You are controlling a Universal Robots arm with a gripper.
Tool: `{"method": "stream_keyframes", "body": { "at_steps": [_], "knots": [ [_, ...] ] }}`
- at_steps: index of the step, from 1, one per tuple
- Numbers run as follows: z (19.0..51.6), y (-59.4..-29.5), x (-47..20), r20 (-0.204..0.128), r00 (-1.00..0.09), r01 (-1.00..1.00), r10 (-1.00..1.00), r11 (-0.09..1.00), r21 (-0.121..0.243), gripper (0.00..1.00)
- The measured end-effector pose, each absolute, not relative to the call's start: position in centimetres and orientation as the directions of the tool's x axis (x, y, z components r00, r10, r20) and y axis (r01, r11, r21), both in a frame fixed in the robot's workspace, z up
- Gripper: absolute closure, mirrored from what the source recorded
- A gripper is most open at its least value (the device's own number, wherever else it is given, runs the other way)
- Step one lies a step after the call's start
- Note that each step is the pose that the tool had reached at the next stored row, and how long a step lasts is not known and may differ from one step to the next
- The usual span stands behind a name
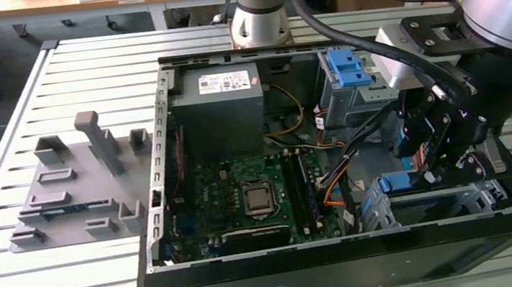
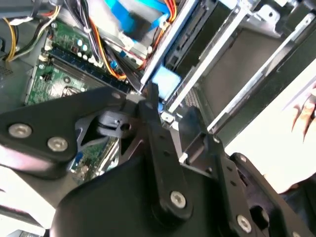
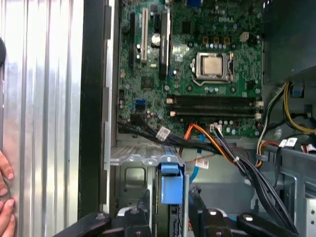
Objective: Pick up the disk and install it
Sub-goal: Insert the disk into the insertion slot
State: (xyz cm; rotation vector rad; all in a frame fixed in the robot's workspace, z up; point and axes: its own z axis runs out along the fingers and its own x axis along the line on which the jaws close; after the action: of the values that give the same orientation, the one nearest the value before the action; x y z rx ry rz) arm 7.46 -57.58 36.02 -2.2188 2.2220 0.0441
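Observation:
The disk sits edge-on in the drive cage [image 1: 456, 200] at the open computer case's corner, on the exterior view's right. Its blue carrier tab [image 1: 398, 184] [image 3: 170, 180] [image 2: 165, 81] faces the motherboard [image 1: 252, 194] [image 3: 207, 64]. My gripper [image 1: 447, 169] [image 3: 170, 217] [image 2: 170, 106] reaches down into that cage, right over the disk and just behind the blue tab. The gripper's black body hides the disk's silver body.
Orange and black cables [image 3: 222, 148] run close past the cage. A grey power supply box [image 1: 221, 93] and a blue latch piece [image 1: 349, 68] sit at the case's back. A grey holder rack [image 1: 78, 185] stands on the slatted table [image 1: 78, 279]. A hand [image 3: 5, 197] rests beside the case.

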Motion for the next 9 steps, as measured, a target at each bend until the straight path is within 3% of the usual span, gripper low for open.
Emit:
{"method": "stream_keyframes", "body": {
  "at_steps": [5,7,9],
  "knots": [
    [36.03,-57.58,7.46,-0.02,-0.002,-1.0,-1.0,0.001,0.019,0.58],
    [36.02,-57.58,7.46,-0.02,-0.002,-1.0,-1.0,0.001,0.019,0.7],
    [36.02,-57.58,7.46,-0.02,-0.002,-1.0,-1.0,0.001,0.019,0.76]
  ]
}}
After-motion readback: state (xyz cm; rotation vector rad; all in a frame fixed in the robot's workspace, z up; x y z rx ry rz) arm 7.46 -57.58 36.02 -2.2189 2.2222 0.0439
